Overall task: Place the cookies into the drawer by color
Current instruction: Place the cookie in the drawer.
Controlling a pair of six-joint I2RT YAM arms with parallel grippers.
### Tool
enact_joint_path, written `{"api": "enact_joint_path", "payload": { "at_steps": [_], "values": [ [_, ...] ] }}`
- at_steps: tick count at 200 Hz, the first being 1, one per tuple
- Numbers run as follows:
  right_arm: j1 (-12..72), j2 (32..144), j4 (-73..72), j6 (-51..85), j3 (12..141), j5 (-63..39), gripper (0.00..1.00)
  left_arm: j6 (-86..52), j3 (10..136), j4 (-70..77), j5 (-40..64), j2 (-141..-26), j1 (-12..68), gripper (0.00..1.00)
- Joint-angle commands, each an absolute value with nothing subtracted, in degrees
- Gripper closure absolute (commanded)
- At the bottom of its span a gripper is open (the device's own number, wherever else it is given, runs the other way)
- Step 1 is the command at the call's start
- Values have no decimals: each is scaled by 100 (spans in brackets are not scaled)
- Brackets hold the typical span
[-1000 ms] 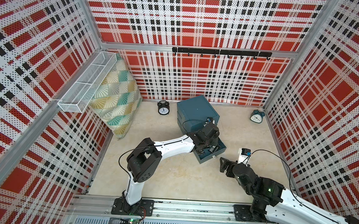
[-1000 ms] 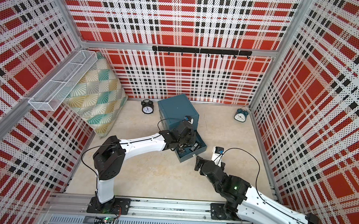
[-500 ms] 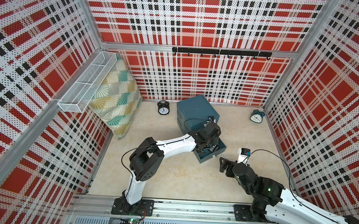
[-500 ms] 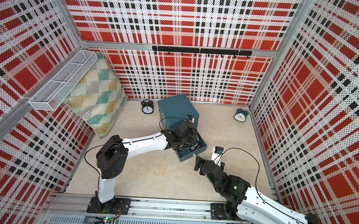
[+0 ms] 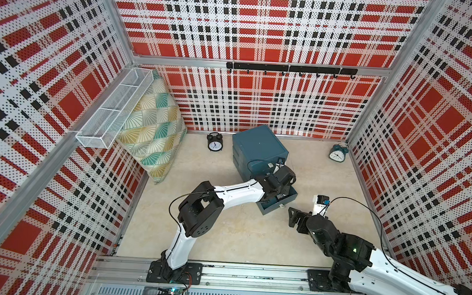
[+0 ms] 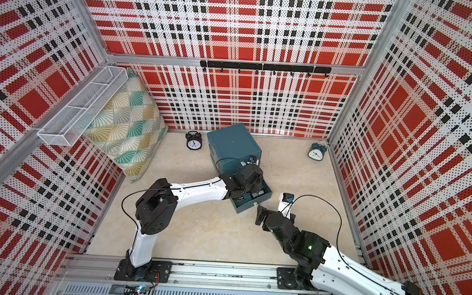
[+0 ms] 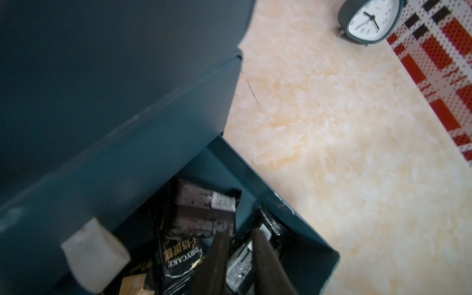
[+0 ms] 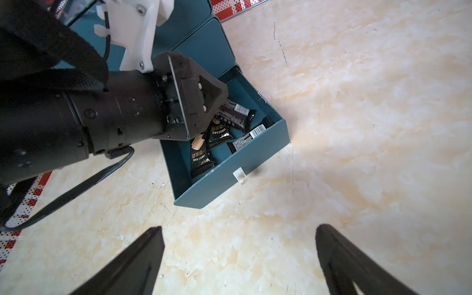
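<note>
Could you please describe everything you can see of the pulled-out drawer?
The drawer is a dark teal, plastic-looking open tray, pulled out from the bottom of the cabinet and resting on the beige tabletop. A white tab handle sits on its front. Black cookie packets lie inside, with the left gripper right over them.

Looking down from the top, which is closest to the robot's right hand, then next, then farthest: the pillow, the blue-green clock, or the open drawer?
From the right hand:
1. Open drawer, just in front of it.
2. Blue-green clock, back by the right wall.
3. Pillow, far back corner on the left.
</note>
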State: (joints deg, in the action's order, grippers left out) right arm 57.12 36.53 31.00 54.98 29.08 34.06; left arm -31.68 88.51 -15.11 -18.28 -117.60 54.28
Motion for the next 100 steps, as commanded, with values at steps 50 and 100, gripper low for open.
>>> {"api": "enact_joint_path", "payload": {
  "at_steps": [50, 100],
  "values": [
    [5662, 3648, 3057, 5485, 2819, 3345, 0, -3270, 8447, -1547, -1789, -10647, 5506, 55],
    [5660, 3651, 2812, 5199, 2847, 3044, 0, -3217, 7949, -1453, -1852, -9601, 5518, 17]
  ]
}}
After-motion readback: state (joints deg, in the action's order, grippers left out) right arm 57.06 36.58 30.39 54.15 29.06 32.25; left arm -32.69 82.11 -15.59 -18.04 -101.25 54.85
